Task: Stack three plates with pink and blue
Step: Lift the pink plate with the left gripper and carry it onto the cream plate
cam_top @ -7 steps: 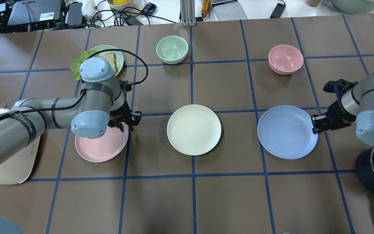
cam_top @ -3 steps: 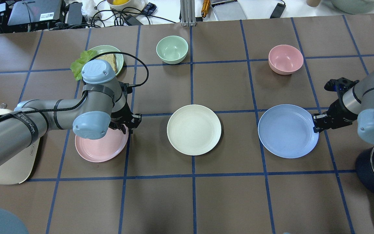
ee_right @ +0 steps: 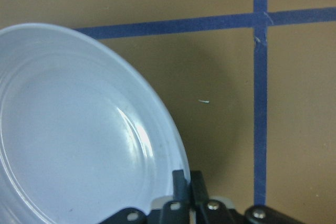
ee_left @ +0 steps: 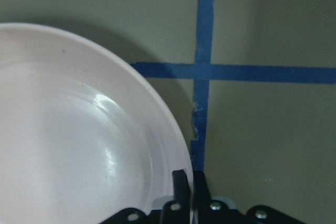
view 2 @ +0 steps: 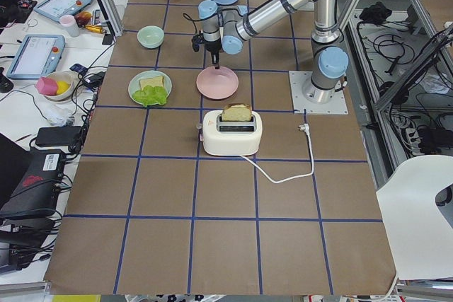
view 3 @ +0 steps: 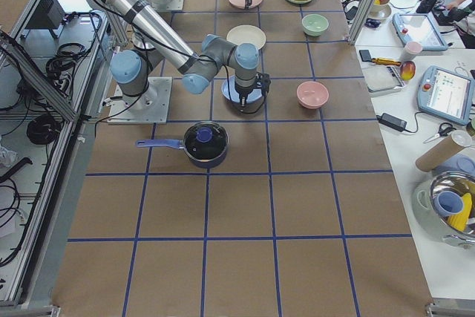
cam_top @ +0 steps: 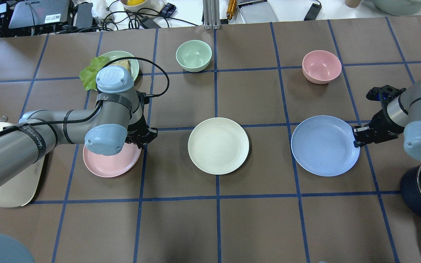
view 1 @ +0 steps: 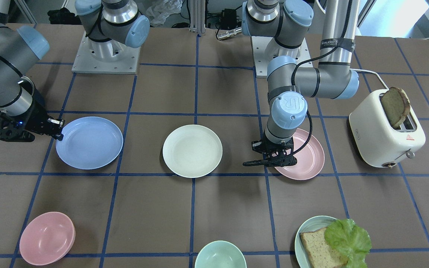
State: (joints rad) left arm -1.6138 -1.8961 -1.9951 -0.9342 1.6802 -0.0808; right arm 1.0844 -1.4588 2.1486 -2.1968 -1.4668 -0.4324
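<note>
Left gripper (ee_left: 188, 182) pinched on pink plate (cam_top: 112, 166) rim, toward table's left edge. Right gripper (ee_right: 188, 182) pinched on blue plate (cam_top: 322, 146) rim, toward right edge. Cream plate (cam_top: 218, 145) mid-table between them, apart from both.

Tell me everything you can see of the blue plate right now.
The blue plate is round, shallow, light blue and glossy, with a raised rim, and it is empty. The right tool is shut on its rim on the robot's right side. A shadow under the gripped edge suggests it is lifted slightly off the brown table.
</note>
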